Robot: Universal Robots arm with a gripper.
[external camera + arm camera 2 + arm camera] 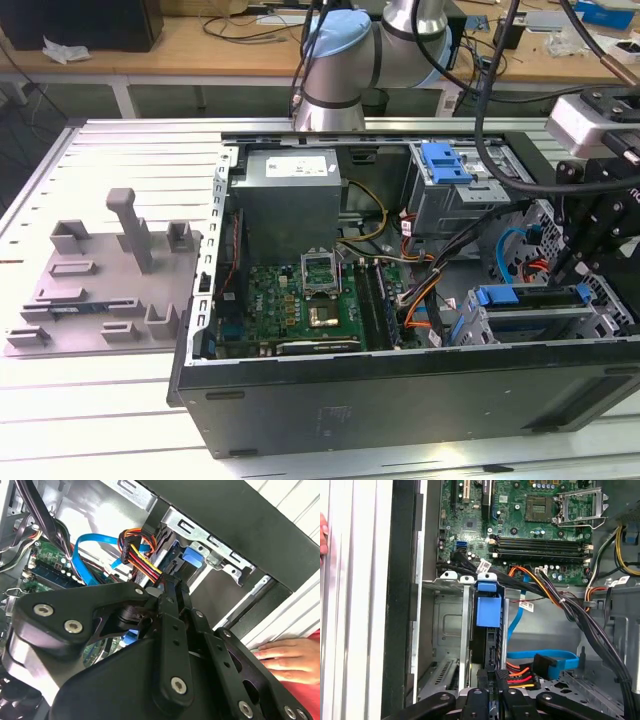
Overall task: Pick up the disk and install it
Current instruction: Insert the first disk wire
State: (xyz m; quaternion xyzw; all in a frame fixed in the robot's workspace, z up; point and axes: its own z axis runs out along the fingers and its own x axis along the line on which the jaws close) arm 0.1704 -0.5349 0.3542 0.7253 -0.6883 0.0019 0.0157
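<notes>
A lab; robot arm (338,62), opened computer (400,405), cluttered desk (200,45).

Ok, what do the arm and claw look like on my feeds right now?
The arm is silver-grey tubing with pale blue joint caps, and black cables hang along it. The claw is matte black, built from flat linkage bars pinned with silver screws, on a rounded black body.
</notes>
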